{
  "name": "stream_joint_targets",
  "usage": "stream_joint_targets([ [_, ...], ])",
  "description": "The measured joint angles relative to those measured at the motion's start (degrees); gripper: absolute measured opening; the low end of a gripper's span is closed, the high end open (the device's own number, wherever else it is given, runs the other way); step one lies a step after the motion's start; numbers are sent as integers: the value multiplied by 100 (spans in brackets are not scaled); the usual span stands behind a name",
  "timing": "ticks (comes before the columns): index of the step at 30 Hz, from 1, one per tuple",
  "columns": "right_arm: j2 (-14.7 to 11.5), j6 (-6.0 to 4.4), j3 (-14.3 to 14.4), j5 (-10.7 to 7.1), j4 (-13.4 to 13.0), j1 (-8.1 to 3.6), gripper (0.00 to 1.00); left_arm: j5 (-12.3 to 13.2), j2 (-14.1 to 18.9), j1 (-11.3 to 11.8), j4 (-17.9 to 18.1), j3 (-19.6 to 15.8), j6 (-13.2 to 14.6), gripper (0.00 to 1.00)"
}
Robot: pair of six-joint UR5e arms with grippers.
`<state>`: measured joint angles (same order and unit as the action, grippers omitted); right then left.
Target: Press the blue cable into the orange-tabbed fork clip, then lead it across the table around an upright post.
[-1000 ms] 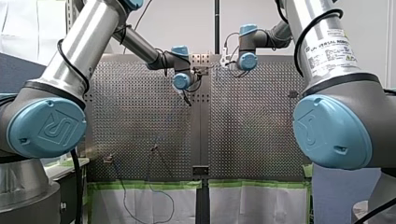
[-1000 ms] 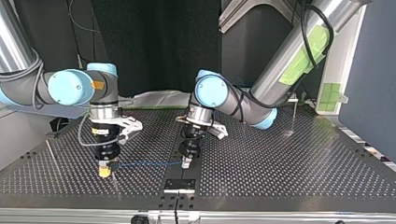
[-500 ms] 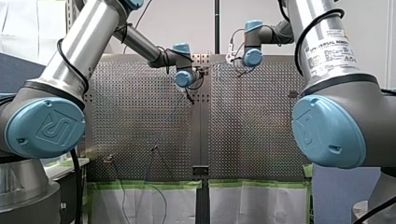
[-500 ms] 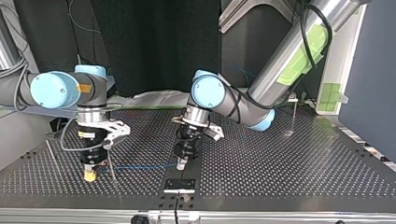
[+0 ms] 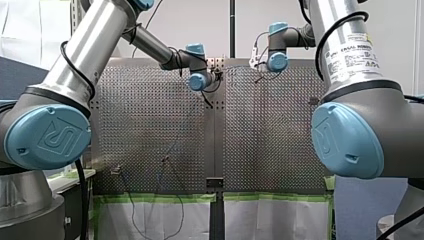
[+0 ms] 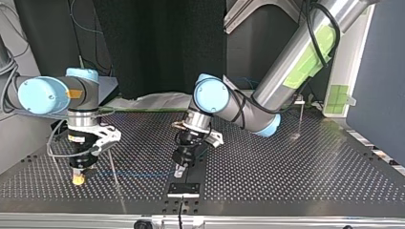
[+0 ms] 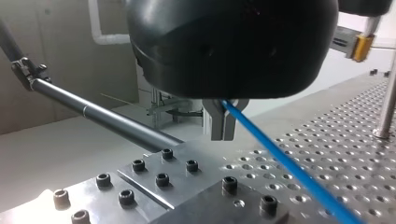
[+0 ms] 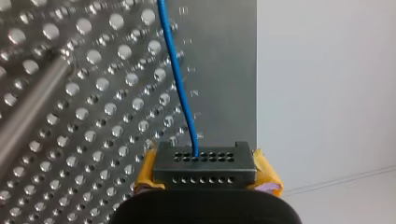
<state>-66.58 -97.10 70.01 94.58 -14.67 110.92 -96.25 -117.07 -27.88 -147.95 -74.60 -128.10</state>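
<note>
Blue cable was pinched by both your left gripper and right gripper, looked like the routing leg; next you'd need to hook the upright post.

1. "UNIVERSAL ROBOTS" stands on a white label on my right arm's silver tube; the smaller print beneath is unreadable.
2. A "UR" emblem marks my left arm's blue joint cap.

The cable stretches between my left gripper and my right gripper, seemingly clear of the post.
</note>
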Motion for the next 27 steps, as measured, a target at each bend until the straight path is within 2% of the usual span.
stream_joint_targets([
  [5,0,-49,0,-5,13,-105,0,48,-73,-33,-33,72,-53,3],
  [11,5,-78,19,-9,52,-271,0,62,-371,-197,-292,360,-5,3],
  [15,10,-87,57,-9,60,-382,0,46,-568,-274,-341,522,3,3],
  [27,110,-108,251,-12,47,-671,0,-40,-634,-291,-321,561,22,3],
])
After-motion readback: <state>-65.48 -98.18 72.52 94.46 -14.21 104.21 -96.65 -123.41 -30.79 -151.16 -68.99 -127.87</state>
